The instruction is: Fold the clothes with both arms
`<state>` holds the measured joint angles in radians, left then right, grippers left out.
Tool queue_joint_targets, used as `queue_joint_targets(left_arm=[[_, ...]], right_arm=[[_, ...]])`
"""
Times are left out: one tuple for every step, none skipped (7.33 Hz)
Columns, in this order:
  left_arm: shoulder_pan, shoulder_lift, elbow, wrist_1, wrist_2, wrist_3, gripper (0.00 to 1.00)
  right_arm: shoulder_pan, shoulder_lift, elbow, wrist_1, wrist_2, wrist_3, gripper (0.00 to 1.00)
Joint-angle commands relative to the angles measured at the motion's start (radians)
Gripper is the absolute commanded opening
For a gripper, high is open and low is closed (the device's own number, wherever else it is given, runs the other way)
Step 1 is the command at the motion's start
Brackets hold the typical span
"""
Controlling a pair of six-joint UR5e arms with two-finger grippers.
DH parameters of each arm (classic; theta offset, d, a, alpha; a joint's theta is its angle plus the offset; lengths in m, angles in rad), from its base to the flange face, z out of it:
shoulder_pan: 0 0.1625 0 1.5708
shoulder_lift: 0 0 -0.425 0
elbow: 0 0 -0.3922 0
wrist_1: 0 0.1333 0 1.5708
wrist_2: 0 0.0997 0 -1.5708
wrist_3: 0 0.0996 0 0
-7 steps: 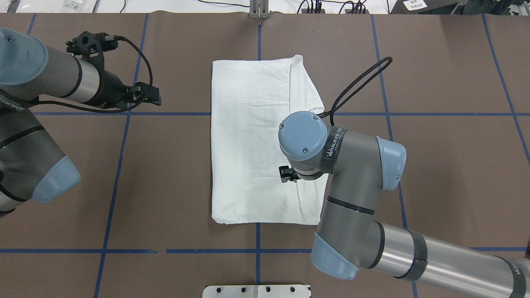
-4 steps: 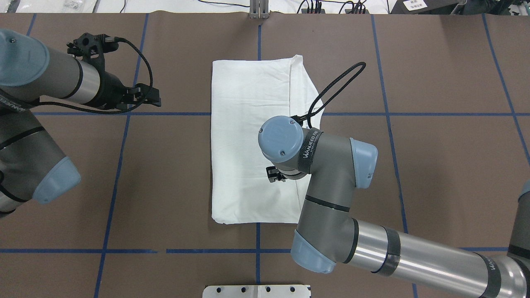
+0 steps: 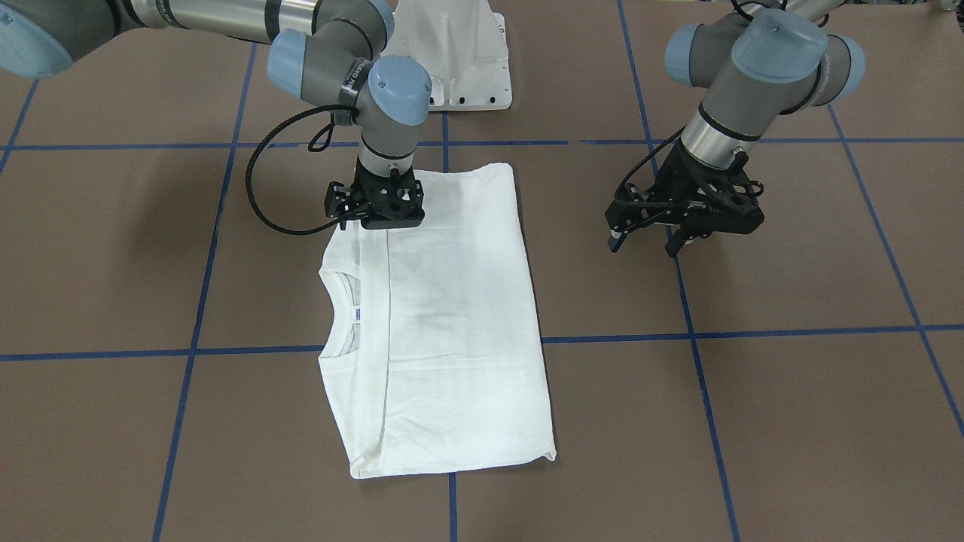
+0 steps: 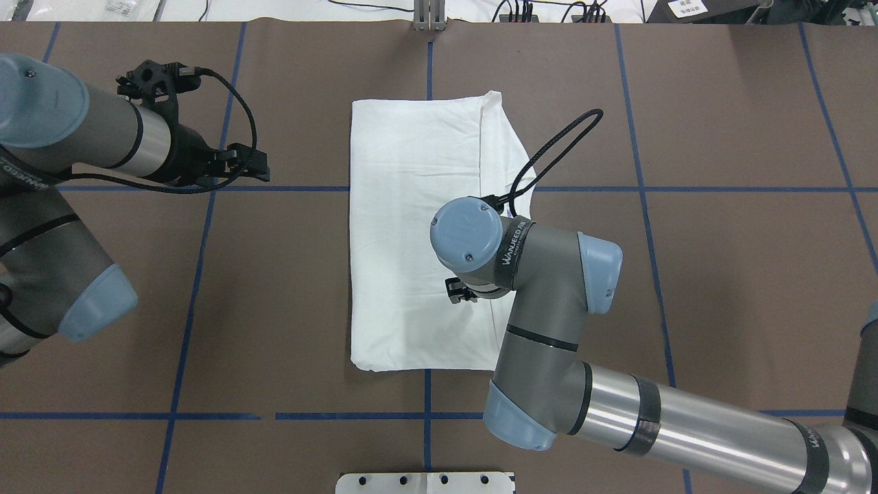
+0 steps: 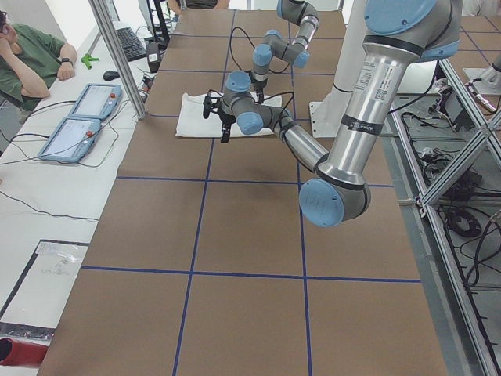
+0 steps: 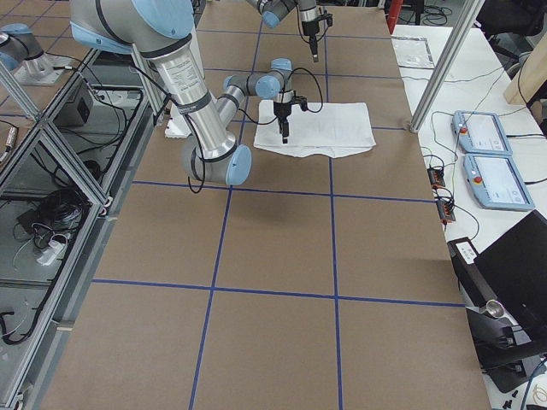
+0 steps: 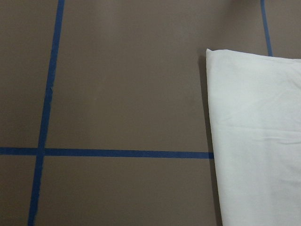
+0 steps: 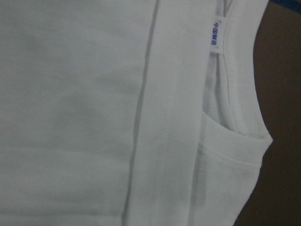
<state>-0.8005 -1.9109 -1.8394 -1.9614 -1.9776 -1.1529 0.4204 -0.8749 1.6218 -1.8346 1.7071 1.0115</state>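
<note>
At upper left of the overhead view the left gripper (image 4: 252, 167) is hanging with fingers spread, well off the shirt (image 4: 405, 206), probably waiting its turn. The shirt is lying centre frame as a folded rectangle, collar (image 3: 336, 295) at its right edge. The right gripper (image 4: 458, 291) is pointing down over its lower right, likely positioning for a grasp; its opening I cannot tell. Its cable (image 4: 559, 147) is looping above the collar.

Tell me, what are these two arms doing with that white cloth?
They are folding a white shirt on the table. The shirt lies folded into a long rectangle, collar showing at one side. The right gripper is down over its end nearest the robot; it is not gripping, though its opening is unclear. The left gripper hangs open over bare table, beside the shirt.
</note>
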Motion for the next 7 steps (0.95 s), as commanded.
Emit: queue_joint_targets(left_arm=[[0.003, -0.002, 0.003, -0.002, 0.0, 0.001, 1.0], [0.003, -0.005, 0.008, -0.002, 0.0, 0.002, 1.0], [0.003, -0.007, 0.008, -0.002, 0.0, 0.001, 1.0], [0.004, -0.008, 0.008, -0.002, 0.0, -0.001, 1.0], [0.004, -0.008, 0.008, -0.002, 0.0, -0.001, 1.0], [0.004, -0.01, 0.006, -0.002, 0.0, -0.001, 1.0], [0.006, -0.01, 0.006, -0.002, -0.001, -0.002, 1.0]], right_arm=[[0.0, -0.013, -0.002, -0.002, -0.001, -0.002, 1.0], [0.0, -0.015, -0.002, -0.003, -0.001, -0.002, 1.0], [0.0, -0.018, -0.003, -0.005, -0.001, -0.002, 1.0], [0.0, -0.025, -0.002, -0.006, -0.007, -0.004, 1.0], [0.003, -0.029, -0.002, -0.006, -0.01, -0.005, 1.0], [0.009, -0.035, -0.002, -0.006, -0.009, -0.011, 1.0], [0.024, -0.039, 0.001, -0.008, -0.007, -0.017, 1.0]])
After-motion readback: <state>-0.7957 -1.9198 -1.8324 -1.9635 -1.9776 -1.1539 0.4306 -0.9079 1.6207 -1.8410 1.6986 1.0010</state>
